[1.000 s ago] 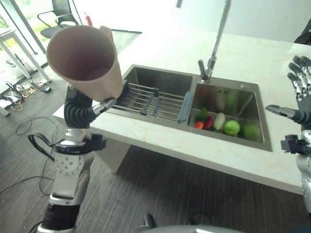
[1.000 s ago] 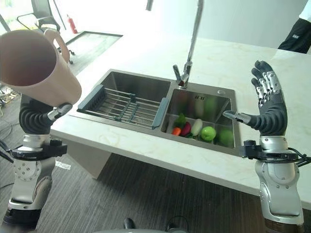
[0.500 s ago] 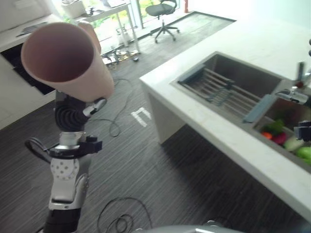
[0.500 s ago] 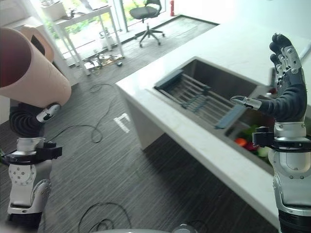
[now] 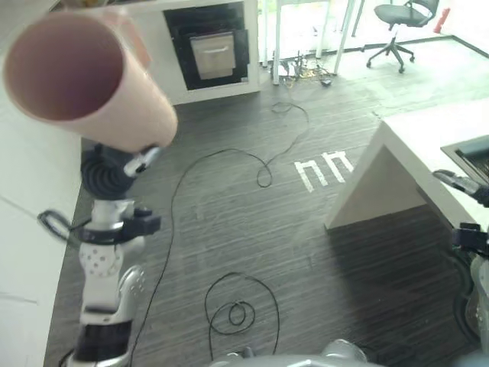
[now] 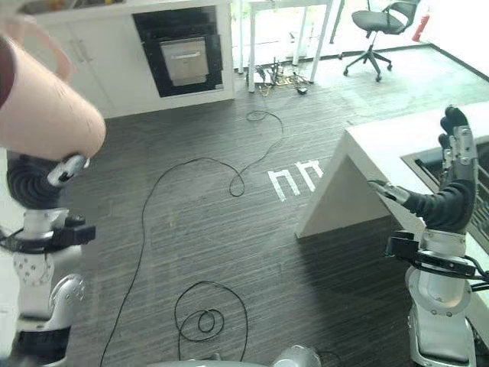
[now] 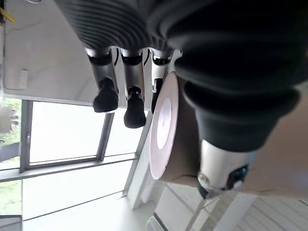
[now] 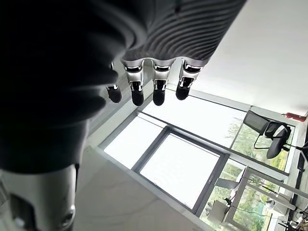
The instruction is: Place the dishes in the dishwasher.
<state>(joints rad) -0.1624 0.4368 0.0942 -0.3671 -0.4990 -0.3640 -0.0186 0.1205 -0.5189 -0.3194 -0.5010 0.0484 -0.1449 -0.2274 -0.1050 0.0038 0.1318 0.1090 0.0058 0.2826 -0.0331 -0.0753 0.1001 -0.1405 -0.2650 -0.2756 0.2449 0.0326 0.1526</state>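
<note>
We find the left hand [image 5: 114,170] raised high at the left of the head views, clamped on a large pink cup [image 5: 88,80]. The cup is held tilted, but roughly upright, with its open mouth turned toward the camera and its interior empty. In the left wrist view the thumb [image 7: 226,159] presses against the cup's side wall and the fingers [image 7: 134,103] reach past its pale base [image 7: 163,125]; we cannot make out exactly how far they wrap round it, since most of the cup is hidden by the hand's cover. The cup is clear of every surface, held in the air above the dark wood-grain floor [image 6: 229,252].

The right hand [image 6: 451,183] stands upright at the right edge of the head views, fingers straight and spread, thumb out to the side, holding nothing. The right wrist view confirms this: its fingers [image 8: 154,84] are extended in a row with nothing between them.

Beside the right hand we note the corner of a white counter [image 6: 367,153], with the edge of a sink [image 6: 428,164] set into it.

Across the floor, against the far wall, stands a white cabinet [image 6: 99,57] holding a dark built-in appliance with a pale drawer front [image 6: 183,61], well apart from the cup. An office chair [image 6: 378,27] stands at the far right, and a table's legs [image 6: 294,34] next to it.
</note>
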